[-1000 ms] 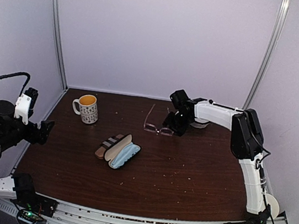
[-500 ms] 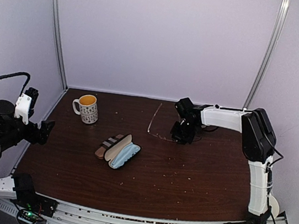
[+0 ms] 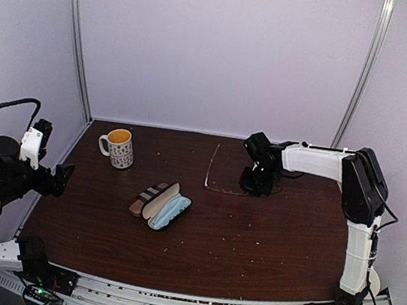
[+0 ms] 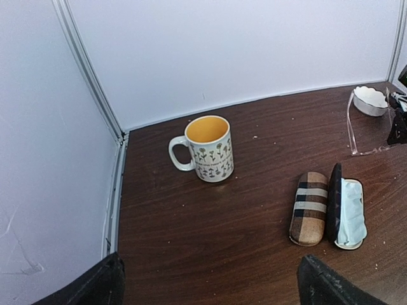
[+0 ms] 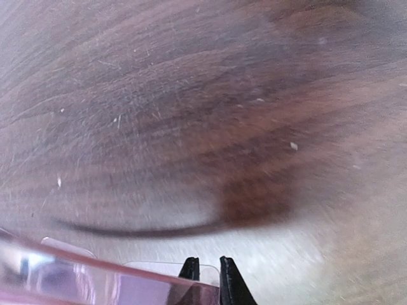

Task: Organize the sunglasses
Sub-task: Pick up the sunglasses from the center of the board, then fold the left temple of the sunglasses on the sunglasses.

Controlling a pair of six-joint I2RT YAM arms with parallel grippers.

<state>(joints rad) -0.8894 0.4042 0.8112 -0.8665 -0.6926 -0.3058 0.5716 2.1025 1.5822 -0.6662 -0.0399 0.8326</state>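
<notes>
Well right of the mug, low at the tabletop, the right end effector is clenched on one end of the pink-framed sunglasses, a thin hold they might twist or slip from when lifted; the left end effector gapes open.

1. We get even, diffuse light in the top view; shadows faint.
2. Left wrist view sharp.
3. Right wrist view: tabletop smeared, pink frame at lower left out of focus.

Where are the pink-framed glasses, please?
In the top view, the pink-framed glasses sit right of centre on the table, pinched by the right gripper, beyond the open case.
</notes>
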